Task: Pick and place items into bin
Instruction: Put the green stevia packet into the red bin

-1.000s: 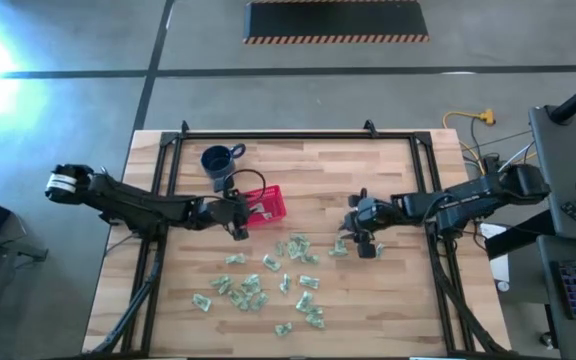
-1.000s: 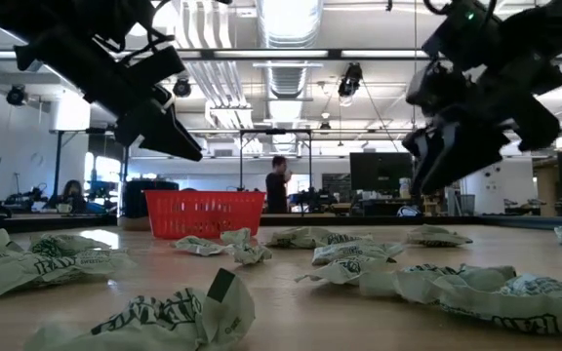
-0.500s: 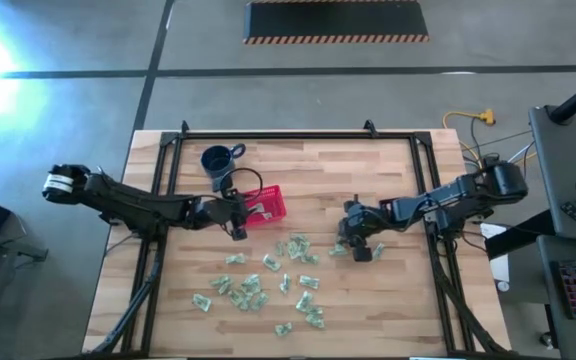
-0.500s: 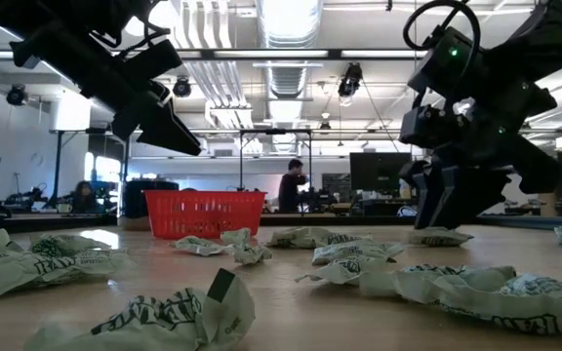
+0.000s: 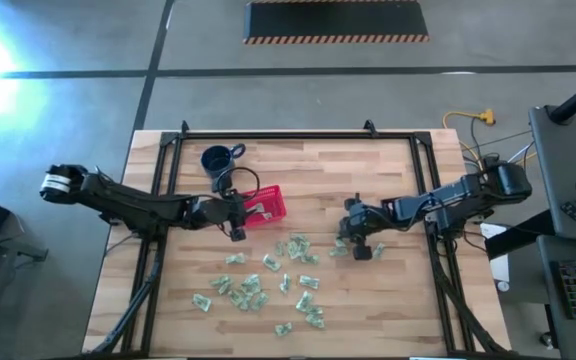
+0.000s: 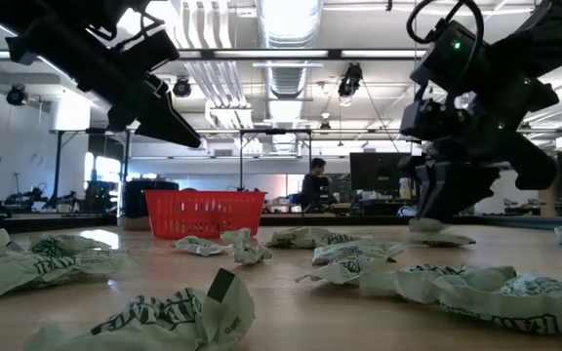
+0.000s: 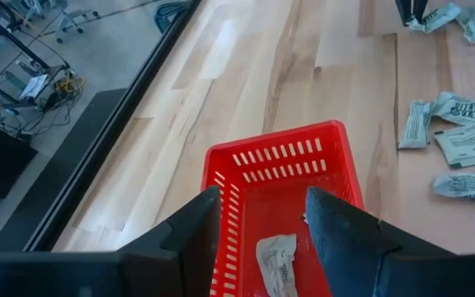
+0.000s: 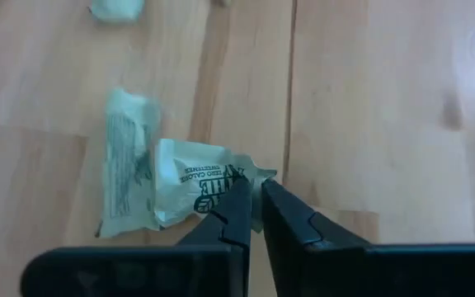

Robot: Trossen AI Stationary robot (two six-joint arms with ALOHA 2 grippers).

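Many pale green-and-white wrapped items (image 5: 268, 280) lie scattered on the wooden table. The red basket (image 5: 265, 205) stands at the left centre with two wrapped pieces (image 7: 277, 262) lying in it. My left gripper (image 7: 262, 227) hangs open above the basket, clear of it in the low view (image 6: 179, 136). My right gripper (image 5: 353, 245) is down at the table right of the scatter, shut on one wrapped piece (image 8: 184, 186). My right gripper pinches the wrapped piece by its crinkled end (image 8: 239, 175) between its two fingertips. The fingers come from above, slanting down to the table (image 6: 437, 210). The piece lies flat on the wood, with the rest of it spread out beyond the fingers.
A dark blue mug (image 5: 218, 163) stands just beyond the basket at the far left. Another wrapped piece (image 8: 126, 169) lies against the held one. Black frame rails (image 5: 158, 200) run along the table's left, right and far sides. Bare wood lies at the far right.
My right gripper has come down to the table, a little toward its left edge, and has shut on the end of a wrapped piece that still lies on the wood.
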